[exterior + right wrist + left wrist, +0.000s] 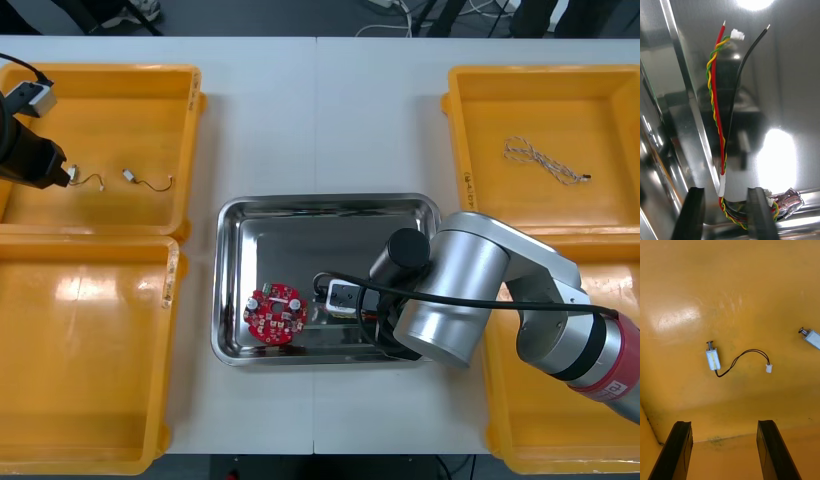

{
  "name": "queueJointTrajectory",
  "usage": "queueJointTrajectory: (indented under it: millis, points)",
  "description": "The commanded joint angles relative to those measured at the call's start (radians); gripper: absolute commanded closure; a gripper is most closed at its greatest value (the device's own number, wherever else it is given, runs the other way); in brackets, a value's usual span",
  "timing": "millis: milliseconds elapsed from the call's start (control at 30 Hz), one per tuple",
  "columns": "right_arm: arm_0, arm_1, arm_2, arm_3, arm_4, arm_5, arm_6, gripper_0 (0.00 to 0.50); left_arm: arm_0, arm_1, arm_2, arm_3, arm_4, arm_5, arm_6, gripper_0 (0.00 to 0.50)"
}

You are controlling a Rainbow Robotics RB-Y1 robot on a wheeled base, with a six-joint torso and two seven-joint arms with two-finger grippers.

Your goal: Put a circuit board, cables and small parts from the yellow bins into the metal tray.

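While wide-fingered, right hand (725, 192) astride cables (715, 112).

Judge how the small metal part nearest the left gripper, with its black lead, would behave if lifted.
The small metal part, near the open left gripper, looks compact and rigid, probably light. Its thin lead curves loosely, so it would likely dangle, white plug trailing. The right gripper is at the metal tray.

A mirror-polished metal tray (290, 240) gleams on the matt, pale bench (320, 120) between glossy plastic yellow bins (100, 72). Smooth plastic sheathing covers the red and yellow cable (716, 112). A small metal part (712, 359) shines on a bin's smudged floor. The right arm (460, 300) wears satin silver casing.
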Motion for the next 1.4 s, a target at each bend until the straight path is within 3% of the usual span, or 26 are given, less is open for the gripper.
queueJointTrajectory:
  millis: [33, 300, 633, 1000, 1267, 1400]
  points:
    - [0.010, 0.023, 0.015, -0.012, 0.024, -0.009, 0.019, 0.000, -0.071, 0.003, 0.026, 0.054, 0.003, -0.027, -0.091, 0.000]
    - [0.007, 0.029, 0.009, -0.029, 0.058, 0.005, 0.019, 0.000, -0.119, -0.023, 0.025, 0.155, -0.011, -0.090, -0.122, 0.000]
    - [-0.022, 0.038, -0.098, -0.077, 0.040, 0.094, 0.017, 0.000, -0.171, -0.034, -0.064, 0.280, -0.003, -0.220, -0.142, 0.000]
    - [-0.107, 0.050, -0.391, -0.095, -0.155, 0.300, -0.009, 0.000, -0.171, -0.066, -0.100, 0.326, 0.000, -0.301, -0.145, 0.000]
    - [-0.159, 0.037, -0.617, -0.095, -0.219, 0.300, -0.026, 0.000, -0.171, -0.074, -0.115, 0.330, 0.004, -0.304, -0.145, 0.000]
    - [-0.168, -0.006, -0.704, -0.078, -0.230, 0.300, -0.033, 0.000, -0.171, -0.080, -0.121, 0.356, 0.008, -0.327, -0.151, 0.000]
